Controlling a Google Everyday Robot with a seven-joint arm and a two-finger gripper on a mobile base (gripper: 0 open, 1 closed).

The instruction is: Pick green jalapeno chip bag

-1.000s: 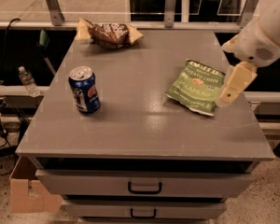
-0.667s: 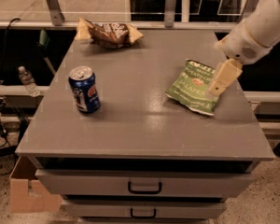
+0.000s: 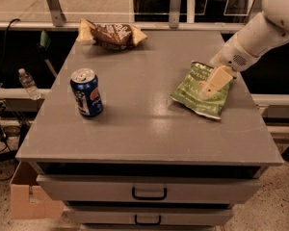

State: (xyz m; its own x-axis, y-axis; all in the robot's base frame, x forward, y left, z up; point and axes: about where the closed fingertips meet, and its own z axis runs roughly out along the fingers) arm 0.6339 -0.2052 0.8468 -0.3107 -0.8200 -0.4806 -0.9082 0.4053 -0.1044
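On table [image 3: 135,134] right | green jalapeno chip bag [image 3: 191,91]: flat, crinkly | gripper [image 3: 208,90] over it

A cream end effector [image 3: 208,90] hangs over the light-green, white-lettered jalapeno bag [image 3: 189,89] on a grey table [image 3: 144,134].

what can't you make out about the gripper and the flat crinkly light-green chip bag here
Camera view: the gripper hangs over the flat crinkly light-green chip bag, covering its right middle; whether they touch is unclear.
White robot arm: cut off by the top-right edge.
Blue metal can: label too blurred to read.
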